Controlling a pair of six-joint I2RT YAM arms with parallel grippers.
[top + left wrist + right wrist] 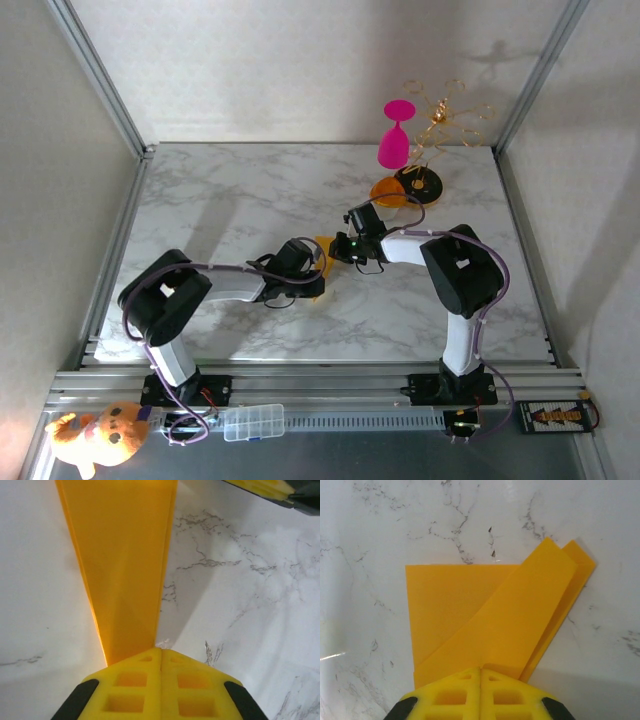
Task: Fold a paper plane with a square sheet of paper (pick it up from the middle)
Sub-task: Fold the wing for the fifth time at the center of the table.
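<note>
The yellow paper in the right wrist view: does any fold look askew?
Yes. On the folded paper, the two flaps at upper right do not line up: the lower one's edge sticks out past the upper.

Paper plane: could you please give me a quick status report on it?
Left gripper shut on folded paper. Right gripper shut on it too. Partly folded, no dart yet. Pink goblet at far edge, clear.

Arms: two, left arm [230, 283] and right arm [455, 270]
Grippers: two, left gripper [161, 652] and right gripper [481, 669]
Folded sheet of paper [485, 615]: one
Pink goblet [395, 135]: one
Gold wire stand [442, 115]: one
Orange-and-black disc [420, 183]: one
Plush toy [100, 435]: one
Clear plastic box [253, 421]: one
</note>
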